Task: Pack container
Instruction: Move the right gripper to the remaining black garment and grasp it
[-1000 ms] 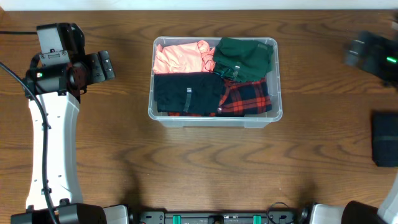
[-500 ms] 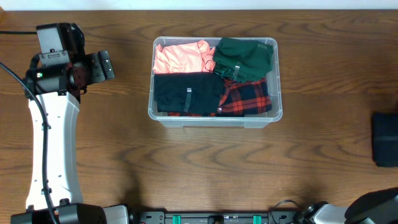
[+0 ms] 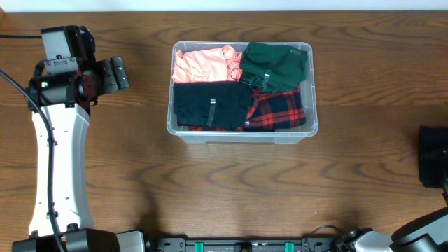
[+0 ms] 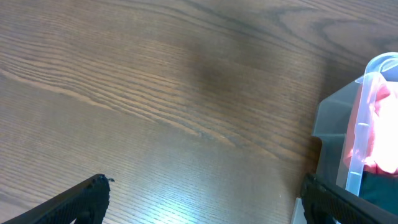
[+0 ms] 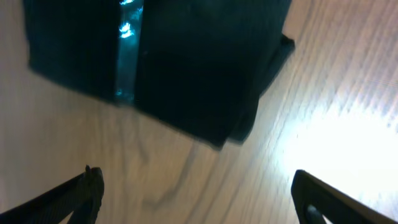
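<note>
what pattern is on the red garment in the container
The red garment in the container is red-and-black plaid, clearest in the overhead view.

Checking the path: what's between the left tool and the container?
Only bare table between the left tool and the container, shown in the overhead view.

You have a dark brown wood table [image 3: 224,182] filling nearly the whole overhead frame, its grain running left to right. Along the top edge runs a thin pale strip [image 3: 224,5], perhaps a wall beyond the table. In the right wrist view, a glare [image 5: 339,134] whitens the wood at right.
</note>
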Tool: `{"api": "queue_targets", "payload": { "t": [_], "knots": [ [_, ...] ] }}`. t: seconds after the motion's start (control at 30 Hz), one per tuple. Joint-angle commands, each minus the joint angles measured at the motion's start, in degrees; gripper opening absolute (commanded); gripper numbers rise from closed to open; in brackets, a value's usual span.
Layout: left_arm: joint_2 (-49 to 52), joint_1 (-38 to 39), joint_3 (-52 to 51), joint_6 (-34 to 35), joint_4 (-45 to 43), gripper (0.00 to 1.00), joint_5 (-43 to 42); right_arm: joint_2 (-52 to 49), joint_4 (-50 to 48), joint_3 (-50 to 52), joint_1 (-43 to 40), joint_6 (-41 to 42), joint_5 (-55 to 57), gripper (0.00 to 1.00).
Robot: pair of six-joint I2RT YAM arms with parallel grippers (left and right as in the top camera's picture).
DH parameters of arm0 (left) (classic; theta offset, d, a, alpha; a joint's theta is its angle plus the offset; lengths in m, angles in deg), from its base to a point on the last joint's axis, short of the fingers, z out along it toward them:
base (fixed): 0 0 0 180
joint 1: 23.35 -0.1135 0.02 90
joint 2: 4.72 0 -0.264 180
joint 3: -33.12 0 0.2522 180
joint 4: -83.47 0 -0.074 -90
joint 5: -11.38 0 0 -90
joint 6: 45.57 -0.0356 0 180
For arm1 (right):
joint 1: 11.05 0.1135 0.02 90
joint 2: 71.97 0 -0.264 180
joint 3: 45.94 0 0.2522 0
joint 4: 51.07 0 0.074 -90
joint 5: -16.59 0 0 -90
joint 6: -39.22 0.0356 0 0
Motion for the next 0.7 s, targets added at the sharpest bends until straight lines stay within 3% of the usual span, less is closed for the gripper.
{"api": "queue_targets", "payload": {
  "t": [0.0, 0.13, 0.4, 0.67],
  "knots": [
    [0.5, -0.2, -0.2, 0.5, 0.2, 0.98, 0.2, 0.4, -4.7, 4.5, -0.5, -2.3, -0.7, 0.95],
    [0.5, -0.2, -0.2, 0.5, 0.2, 0.98, 0.2, 0.3, -12.3, 9.0, -0.5, -2.3, -0.6, 0.94],
    [0.5, -0.2, -0.2, 0.5, 0.2, 0.98, 0.2, -0.4, -18.5, 10.7, -2.4, -2.3, 1.6, 0.92],
    [0.5, -0.2, -0.2, 0.5, 0.2, 0.98, 0.2, -6.3, -21.1, 10.7, -5.0, -1.2, 1.5, 0.81]
  ]
}}
